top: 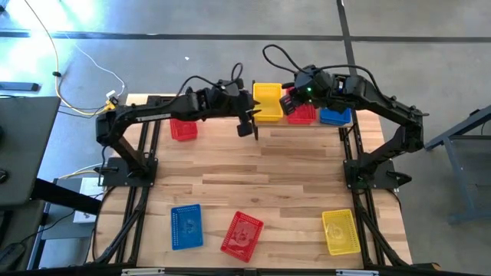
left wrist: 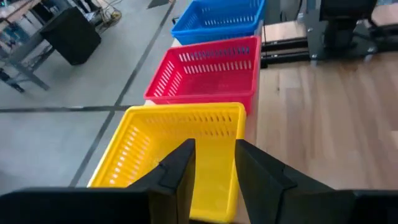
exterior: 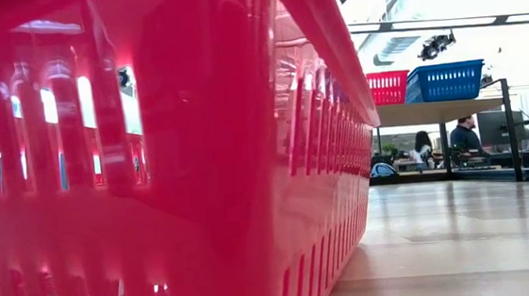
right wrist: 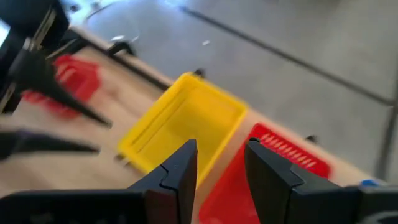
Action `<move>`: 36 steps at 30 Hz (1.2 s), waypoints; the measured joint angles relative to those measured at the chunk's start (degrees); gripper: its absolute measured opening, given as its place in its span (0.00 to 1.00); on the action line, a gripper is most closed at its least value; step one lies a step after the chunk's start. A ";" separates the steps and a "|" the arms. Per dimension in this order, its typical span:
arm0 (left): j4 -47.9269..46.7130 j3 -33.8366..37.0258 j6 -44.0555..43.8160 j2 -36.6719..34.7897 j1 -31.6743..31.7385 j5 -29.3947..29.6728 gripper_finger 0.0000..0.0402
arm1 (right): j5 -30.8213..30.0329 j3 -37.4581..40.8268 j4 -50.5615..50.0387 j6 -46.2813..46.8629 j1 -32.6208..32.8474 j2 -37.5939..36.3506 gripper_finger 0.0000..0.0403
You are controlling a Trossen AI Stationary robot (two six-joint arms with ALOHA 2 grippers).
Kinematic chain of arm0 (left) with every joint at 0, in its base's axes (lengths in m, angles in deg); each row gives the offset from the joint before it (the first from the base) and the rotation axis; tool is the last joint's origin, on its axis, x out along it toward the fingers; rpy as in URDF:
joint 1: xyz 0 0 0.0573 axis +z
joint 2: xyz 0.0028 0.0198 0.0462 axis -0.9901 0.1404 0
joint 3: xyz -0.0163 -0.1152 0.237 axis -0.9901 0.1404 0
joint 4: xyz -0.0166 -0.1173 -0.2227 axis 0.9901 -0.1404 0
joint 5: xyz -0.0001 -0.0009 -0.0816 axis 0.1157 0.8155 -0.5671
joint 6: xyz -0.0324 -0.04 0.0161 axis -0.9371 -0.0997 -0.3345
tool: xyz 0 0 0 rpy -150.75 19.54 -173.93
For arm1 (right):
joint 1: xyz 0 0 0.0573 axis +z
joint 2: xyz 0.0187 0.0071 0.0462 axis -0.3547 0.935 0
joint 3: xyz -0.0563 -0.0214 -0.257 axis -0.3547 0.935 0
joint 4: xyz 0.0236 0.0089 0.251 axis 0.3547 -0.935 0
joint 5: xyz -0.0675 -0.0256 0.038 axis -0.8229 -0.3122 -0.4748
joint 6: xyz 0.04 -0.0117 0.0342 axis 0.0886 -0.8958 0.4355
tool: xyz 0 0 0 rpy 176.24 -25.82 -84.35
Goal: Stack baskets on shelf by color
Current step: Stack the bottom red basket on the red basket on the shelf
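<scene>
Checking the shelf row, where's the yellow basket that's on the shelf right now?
In the high view, the yellow basket sits at the shelf's left end, beside the red basket, at the table's far edge.

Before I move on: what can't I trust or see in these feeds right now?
- Low view: a red basket against the lens hides about the left two thirds of the view; of the shelf, only the end shows.
- High view: the shelf plank is covered by baskets and both arms; how many baskets are nested in each stack cannot be told.
- Right wrist view: blurred; the yellow basket shows no detail.
- Left wrist view: the yellow basket's near end is behind the left gripper.
</scene>
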 joint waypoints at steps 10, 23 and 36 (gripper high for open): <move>-13.26 -0.04 -5.89 -10.25 -2.61 1.12 0.25 | 15.47 0.02 -2.92 5.48 2.15 0.18 0.29; -20.61 11.13 -9.22 -21.07 -4.75 -0.22 0.25 | 15.43 0.07 -6.45 26.28 14.58 3.72 0.29; -20.56 22.85 -12.10 -32.33 -9.29 -1.28 0.25 | 19.88 0.07 -6.15 50.24 27.07 14.68 0.29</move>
